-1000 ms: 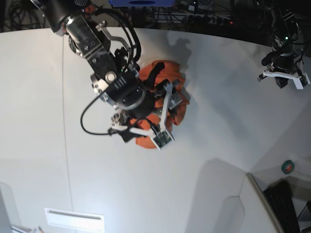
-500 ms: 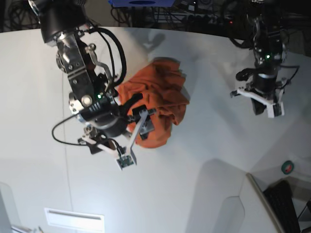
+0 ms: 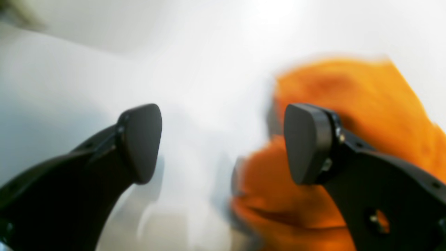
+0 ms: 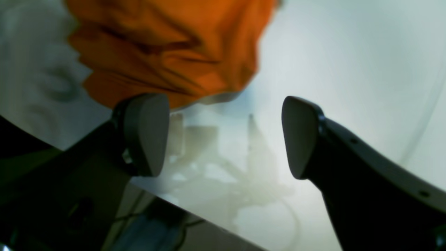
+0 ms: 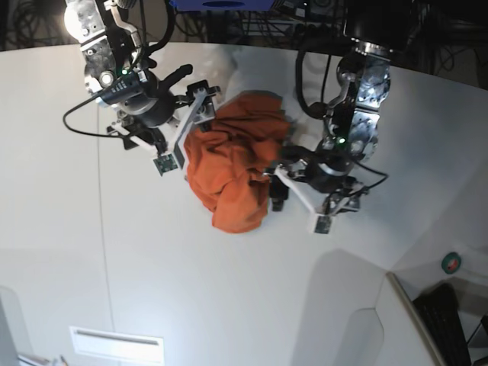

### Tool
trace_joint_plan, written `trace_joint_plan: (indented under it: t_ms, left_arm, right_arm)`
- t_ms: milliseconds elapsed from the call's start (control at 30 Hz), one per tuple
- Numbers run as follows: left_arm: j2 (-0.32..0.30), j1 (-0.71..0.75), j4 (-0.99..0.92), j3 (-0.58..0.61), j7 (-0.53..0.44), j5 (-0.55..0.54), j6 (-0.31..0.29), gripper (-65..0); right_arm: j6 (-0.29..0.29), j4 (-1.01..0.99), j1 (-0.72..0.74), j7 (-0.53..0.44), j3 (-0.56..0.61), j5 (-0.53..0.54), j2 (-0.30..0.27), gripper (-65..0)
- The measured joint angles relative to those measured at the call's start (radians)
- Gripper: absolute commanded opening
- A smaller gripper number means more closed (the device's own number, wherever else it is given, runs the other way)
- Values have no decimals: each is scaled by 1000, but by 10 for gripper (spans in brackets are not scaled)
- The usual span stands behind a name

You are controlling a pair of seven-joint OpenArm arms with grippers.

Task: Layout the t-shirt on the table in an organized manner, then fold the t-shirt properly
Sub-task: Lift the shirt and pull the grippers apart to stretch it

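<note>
The orange t-shirt (image 5: 236,164) lies crumpled in a heap on the white table (image 5: 229,290). My right gripper (image 5: 183,130) stands open at the heap's upper left edge. In the right wrist view the t-shirt (image 4: 167,45) lies just beyond the fingertips (image 4: 146,134), and the gap of the right gripper (image 4: 224,136) holds only table. My left gripper (image 5: 297,207) is open at the heap's lower right side. In the blurred left wrist view, the left gripper (image 3: 223,146) is wide apart, with the t-shirt (image 3: 348,90) behind its right finger (image 3: 308,143).
A thin dark seam line (image 5: 101,191) runs down the table on the left. A white rectangular strip (image 5: 117,345) sits near the front edge. At the lower right are a small green round thing (image 5: 452,262) and a dark keyboard-like object (image 5: 446,320). Cables line the back edge.
My right arm has moved up and left, off the heap to its left edge. My left arm has swung in from the far right to the shirt and opened. The shirt lies about where it did.
</note>
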State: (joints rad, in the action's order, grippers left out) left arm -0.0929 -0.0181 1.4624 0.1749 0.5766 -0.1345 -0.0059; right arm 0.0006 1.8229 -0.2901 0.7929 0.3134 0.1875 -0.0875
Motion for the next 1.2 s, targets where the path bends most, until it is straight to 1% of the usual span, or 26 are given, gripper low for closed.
trace_joint_plan:
  t_ms: [33,100,133,167,200,233,333,400,433,533,633,700,733,767,800,833,900,933,967,1067,1133,1200]
  left_arm:
    - [16,-19,-20,18,19,-1,-2,-127]
    - [30,-43,-56,46,22,-2,-8,-128]
    - [31,-46,-74,55,18,-6,-13,-140]
    - [31,-46,-92,58,19,-3,-9,-166]
    - [27,-45,-109,58,20,-3,-9,-207]
    - [23,-42,-126,56,23,-4,-8,-258]
    - [15,-41,-161,45,33,3,-2,-472]
    - [12,-49,-163,45,38,1,-2,-599]
    - [12,-55,-162,45,37,-2,-2,-650]
    - [15,-65,-143,30,38,-1,-3,-650]
    - [14,-64,-109,-35,50,0,-5,-650]
    - [10,-68,-78,-78,109,-1,-1,-650]
    - [7,-67,-57,-100,124,0,-1,-650]
    - [7,-67,-42,-117,124,0,-1,-650]
    - [9,-68,-32,-132,124,0,-1,-650]
    - [9,-69,-26,-143,123,1,-1,-650]
    - [9,-67,-24,-148,124,0,-1,-650]
    - [9,-64,-24,-148,124,2,-1,-650]
    - [9,-62,-24,-150,126,3,-2,-650]
    - [0,-65,-22,-165,128,0,-4,-650]
    - [-16,-73,-22,-191,129,-7,-10,-650]
    - [-29,-92,-21,-220,132,2,2,-650]
  right_arm:
    - [-3,-39,7,-26,0,7,5,-182]
    - [-8,-117,15,-76,-5,22,11,-182]
    - [-13,-149,10,-107,-10,15,18,-182]
    - [-18,-181,7,-132,-11,13,26,-182]
    - [-16,-214,7,-153,-10,16,35,-182]
    - [-15,-243,11,-155,-10,19,50,-182]
    - [-5,-336,47,-173,-2,30,83,-182]
    - [-9,-367,64,-174,-3,18,104,-182]
    - [-9,-372,68,-179,-6,20,111,-182]
    - [-9,-372,72,-219,-6,20,132,-182]
    - [-7,-436,116,-228,-6,23,154,-183]
    - [-7,-493,146,-258,-6,22,160,-186]
    - [-6,-509,159,-267,-6,22,160,-204]
    - [-6,-517,164,-279,-6,24,161,-237]
    - [-6,-520,162,-300,-6,23,162,-294]
    - [-6,-522,157,-323,-6,24,159,-365]
    - [-8,-528,148,-349,-6,21,159,-527]
    - [-8,-532,148,-345,-6,24,160,-630]
    - [-9,-532,148,-347,-6,24,160,-650]
    - [-8,-512,152,-336,-7,21,153,-650]
    - [-2,-453,140,-314,-14,29,122,-650]
    - [-10,-373,124,-257,-20,24,83,-650]
